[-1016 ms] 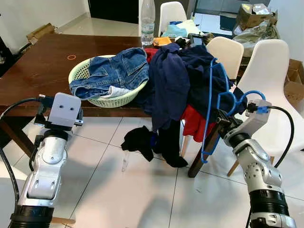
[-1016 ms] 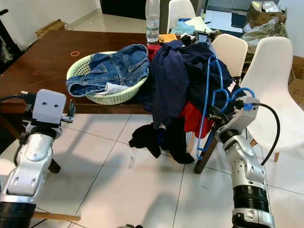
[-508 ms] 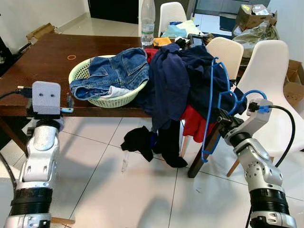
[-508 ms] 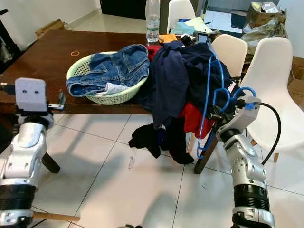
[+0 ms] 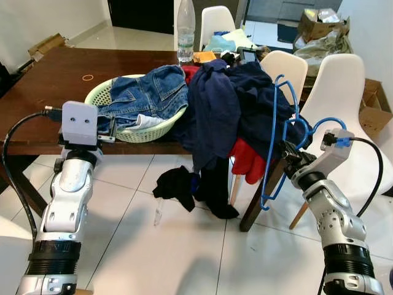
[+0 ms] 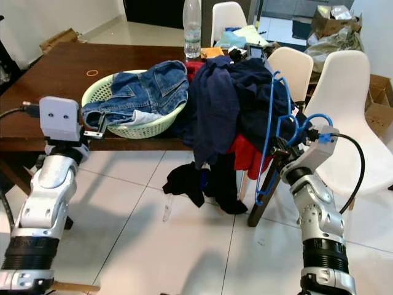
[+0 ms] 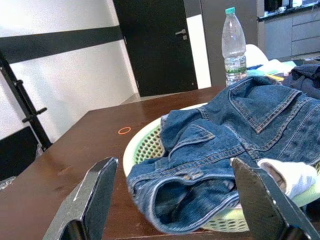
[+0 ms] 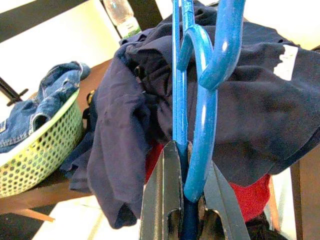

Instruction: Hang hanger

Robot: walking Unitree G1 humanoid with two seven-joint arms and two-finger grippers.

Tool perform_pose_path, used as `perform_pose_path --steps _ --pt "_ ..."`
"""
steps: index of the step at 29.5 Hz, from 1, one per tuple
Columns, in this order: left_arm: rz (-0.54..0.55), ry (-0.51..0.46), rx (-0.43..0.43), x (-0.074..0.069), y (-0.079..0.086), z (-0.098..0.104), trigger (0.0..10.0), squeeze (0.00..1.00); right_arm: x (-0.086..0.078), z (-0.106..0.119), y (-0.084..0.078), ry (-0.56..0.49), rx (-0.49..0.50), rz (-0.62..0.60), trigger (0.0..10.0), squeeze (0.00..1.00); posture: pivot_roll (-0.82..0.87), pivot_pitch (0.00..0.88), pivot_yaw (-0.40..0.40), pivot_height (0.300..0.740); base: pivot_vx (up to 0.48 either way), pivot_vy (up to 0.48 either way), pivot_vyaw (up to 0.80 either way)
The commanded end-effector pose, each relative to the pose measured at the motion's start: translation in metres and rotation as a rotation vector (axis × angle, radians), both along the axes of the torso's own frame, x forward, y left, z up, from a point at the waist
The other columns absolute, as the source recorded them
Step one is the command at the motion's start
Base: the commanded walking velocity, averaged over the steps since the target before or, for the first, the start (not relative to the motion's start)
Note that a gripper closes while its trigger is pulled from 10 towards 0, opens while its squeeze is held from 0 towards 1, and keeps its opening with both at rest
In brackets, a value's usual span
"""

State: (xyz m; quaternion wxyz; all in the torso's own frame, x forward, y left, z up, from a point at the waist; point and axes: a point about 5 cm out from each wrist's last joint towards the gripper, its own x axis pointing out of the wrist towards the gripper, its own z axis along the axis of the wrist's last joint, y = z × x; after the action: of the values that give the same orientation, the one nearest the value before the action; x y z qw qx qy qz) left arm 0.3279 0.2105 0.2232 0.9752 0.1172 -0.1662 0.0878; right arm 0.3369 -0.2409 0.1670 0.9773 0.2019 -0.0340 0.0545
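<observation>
The right pincer [image 8: 187, 200] is clamped on a thin blue plastic hanger [image 5: 274, 144], held upright beside the worktop [image 5: 43, 80] corner against dark draped clothes [image 5: 230, 104]. The left pincer [image 7: 175, 200] is spread wide before a perforated green basket [image 5: 144, 132] of denim.

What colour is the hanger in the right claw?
Blue hanger; clearest in the right wrist view, clamped in the right claw.
</observation>
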Motion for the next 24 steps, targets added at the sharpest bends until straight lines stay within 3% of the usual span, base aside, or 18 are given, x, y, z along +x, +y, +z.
perform_pose_path --steps 1,12,24 --pt "-0.023 -0.002 -0.005 -0.002 -0.006 -0.002 10.0 0.0 -0.001 0.003 -0.003 -0.029 0.033 -0.009 10.0 0.0 0.15 0.126 -0.037 0.74 0.394 0.0 0.0" --pt "-0.027 -0.011 -0.004 -0.003 -0.005 0.001 10.0 0.0 -0.001 0.004 -0.003 -0.039 0.044 -0.008 10.0 0.0 0.15 0.125 -0.033 0.74 0.406 0.0 0.0" --pt "-0.051 -0.013 -0.014 -0.009 -0.017 0.001 10.0 0.0 0.0 0.004 -0.003 -0.036 0.051 -0.006 10.0 0.0 0.16 0.126 -0.034 0.74 0.403 0.0 0.0"
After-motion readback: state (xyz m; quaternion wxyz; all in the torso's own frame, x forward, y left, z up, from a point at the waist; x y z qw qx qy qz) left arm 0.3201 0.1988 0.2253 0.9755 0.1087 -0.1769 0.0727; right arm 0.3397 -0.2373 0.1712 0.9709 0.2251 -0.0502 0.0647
